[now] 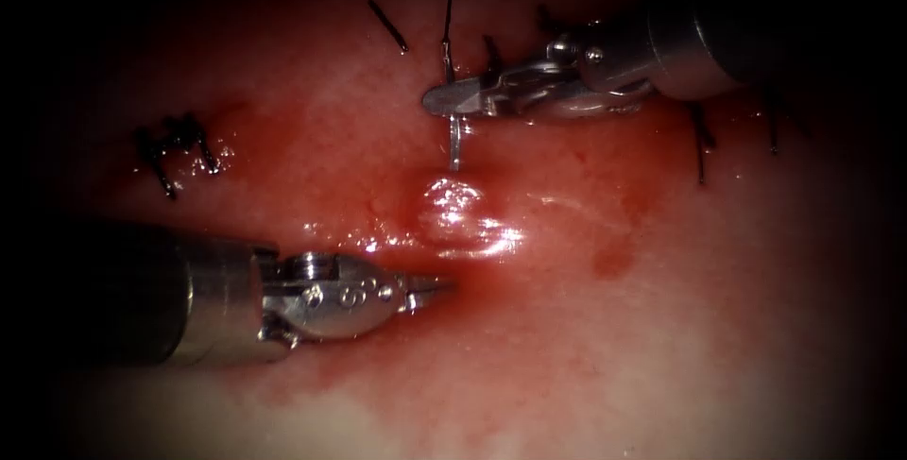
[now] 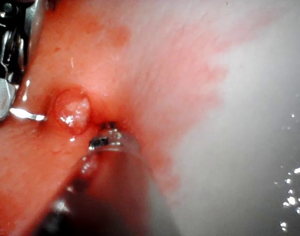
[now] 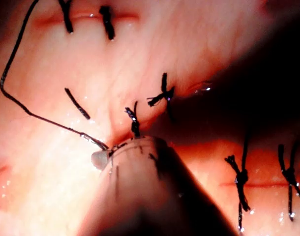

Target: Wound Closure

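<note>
Tissue (image 1: pixel 661 347) presents as pale, fatty pork belly, wet and stained with red fluid (image 1: pixel 378 186) across its middle, with a glossy raised bleb (image 1: pixel 463 219) at the centre of the endoscope view. We note the right tool (image 1: pixel 444 99), bright polished steel on a grey shaft, lying level above that bleb with its jaws clamped on the needle (image 1: pixel 454 144). The grip sits near the thread end of the curve; a short silver length hangs below the jaws with its lower end just above the glistening bleb, and we cannot tell whether it enters the tissue. Dark thread (image 1: pixel 448 7) runs straight up from the jaws. In the right wrist view we see this thread (image 3: pixel 22 105) swing in a wide loose loop over the surface.

The left tool (image 1: pixel 436 284) lies low on the left, jaws together and holding nothing, its pointed tip resting at the reddened tissue just below the bleb. Knotted stitches (image 1: pixel 175 144) with frayed cut ends sit far left, others (image 1: pixel 701 139) under the right shaft. Between the two tools the wet surface lies open; the lower right tissue is bare.
</note>
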